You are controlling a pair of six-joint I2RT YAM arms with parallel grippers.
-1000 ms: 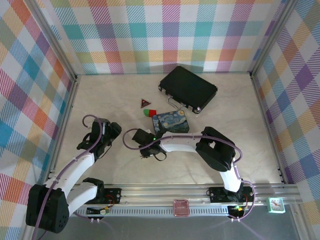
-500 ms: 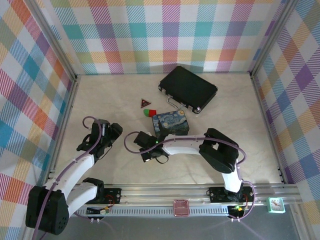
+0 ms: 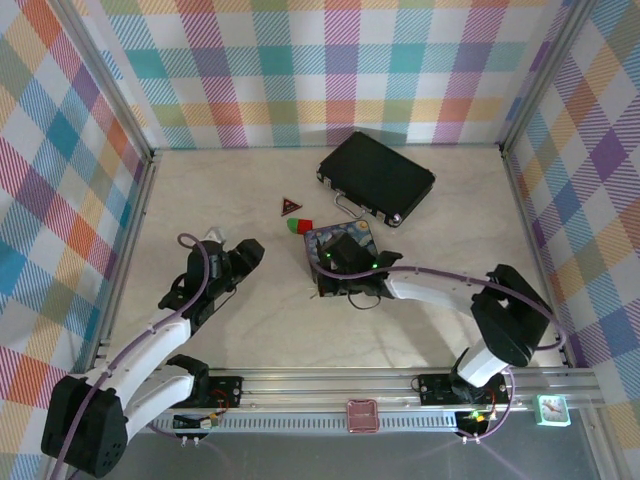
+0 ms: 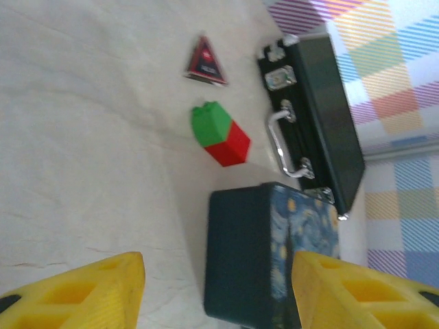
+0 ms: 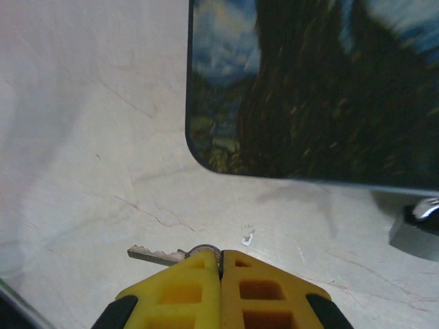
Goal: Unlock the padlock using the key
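Yellow-fingered right gripper (image 5: 221, 257), arm reaching leftward, clamps the key (image 5: 156, 255); left gripper (image 4: 218, 266) hovers, jaws apart.

Left end effector (image 4: 218, 262) spread apart, right end effector (image 5: 220, 257) pinched together.

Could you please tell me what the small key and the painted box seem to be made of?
The small toothed silvery key: bare metal, by its grey glint. The night-sky painted rectangular box: probably printed tin, glossy with a rounded corner; uncertain.

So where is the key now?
In the right wrist view, the right gripper pinches the key in shut jaws, blade pointing left, near the blue tin.
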